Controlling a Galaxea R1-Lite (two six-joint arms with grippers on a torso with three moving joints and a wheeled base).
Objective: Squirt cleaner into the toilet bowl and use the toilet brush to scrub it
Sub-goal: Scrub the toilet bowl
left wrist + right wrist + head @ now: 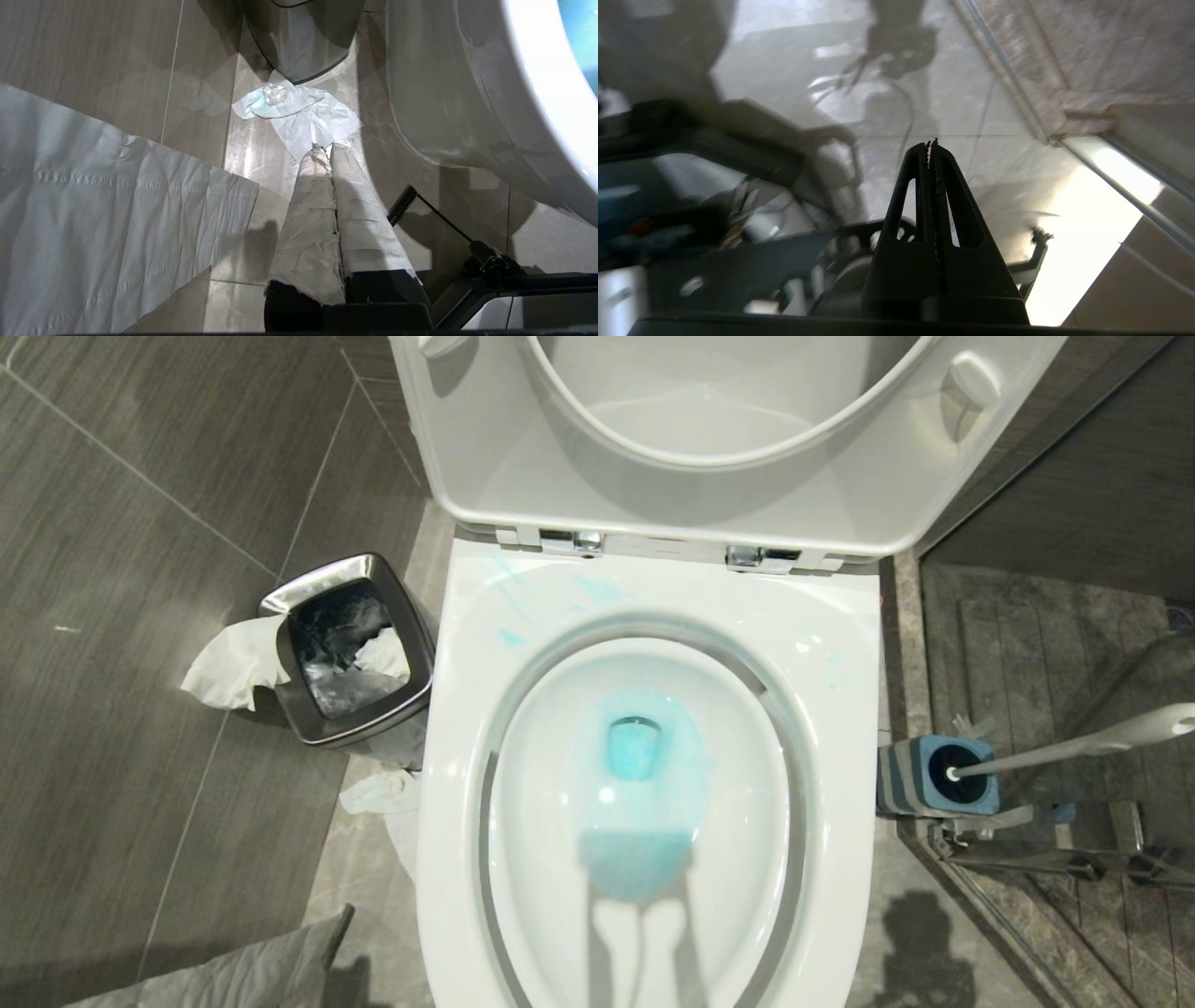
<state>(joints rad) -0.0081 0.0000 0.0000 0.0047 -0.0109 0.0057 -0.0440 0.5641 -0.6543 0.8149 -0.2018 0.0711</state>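
**Operator:** I'm looking down on the toilet bowl (644,784), centre frame, with seat and lid tipped up against the top edge. The cleaner (639,775) is pooled turquoise in the basin, with faint streaks on the rim at upper centre. I'd judge the squirting done.

**Supervisor:** And the brush?

**Operator:** The toilet brush (1074,747) stands in its striped holder (934,779) at right centre, its handle leaning out towards the right edge. I'd say it's parked there so the right arm can take it without crossing the bowl.

**Supervisor:** Grippers?

**Operator:** Neither shows from the head. My left gripper (326,150) has its cloth-wrapped fingers pressed together on nothing, hanging low beside the bowl's outer wall. My right gripper (930,144) is pinched closed and empty too, over pale floor.

**Supervisor:** The room?

**Operator:** Dark grey wall tiles (121,616) on the left, glossy enough to reflect. A steel waste bin (350,649) sits left of centre, just beside the bowl, with tissue (233,663) spilling over its edge and more on the floor. A glass partition frame (1055,859) runs along the lower right.
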